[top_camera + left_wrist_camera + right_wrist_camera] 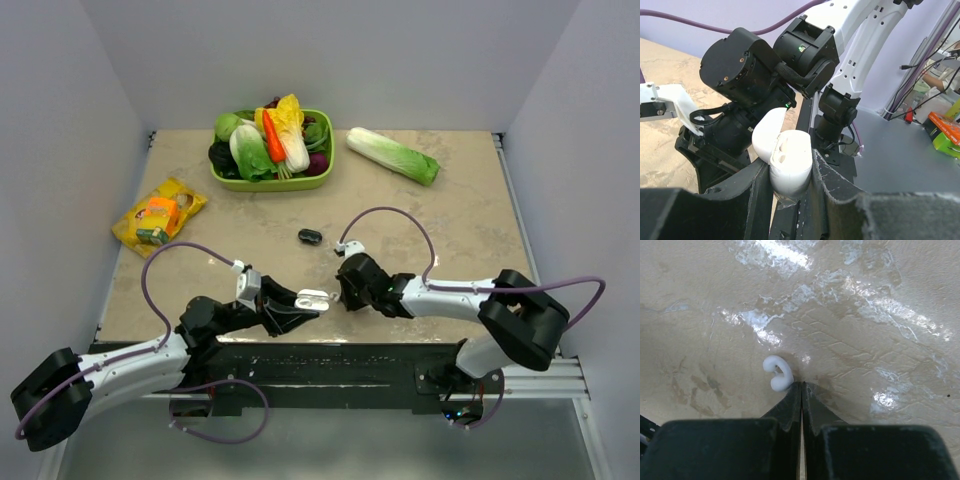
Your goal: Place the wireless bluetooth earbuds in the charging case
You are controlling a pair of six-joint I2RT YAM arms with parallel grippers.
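The worktop (450, 220) was beige with a mottled, stone-like pattern and pale glossy patches. The charging case (790, 160) and the one visible earbud (777, 373) were plain white, and the right gripper (801, 385) was black. The basket (272, 183) was lime green, with an orange carrot (273, 137) among green, white, yellow and dark purple produce; the cabbage (392, 155) ran white to green, the packet (158, 215) was yellow and orange, the oval object (309, 236) black, and the cables (392, 209) purple.
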